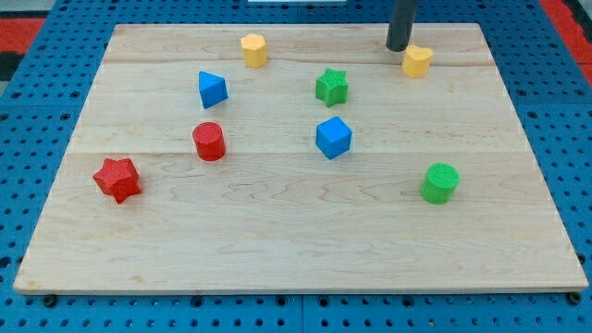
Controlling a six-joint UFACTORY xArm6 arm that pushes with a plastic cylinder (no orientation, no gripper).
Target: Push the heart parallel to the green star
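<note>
The yellow heart block point(417, 61) sits near the view's top right of the wooden board point(277, 240). The green star block point(331, 87) lies left of it and slightly lower. My tip point(398, 48) is at the end of the dark rod, just left of and slightly above the yellow heart, very close to it or touching it.
A yellow hexagon block point(253, 50) sits at the top centre-left. A blue triangular block point(212, 89), a red cylinder point(209, 141) and a red star point(117, 178) are on the left. A blue cube point(333, 137) is central. A green cylinder point(440, 183) is lower right.
</note>
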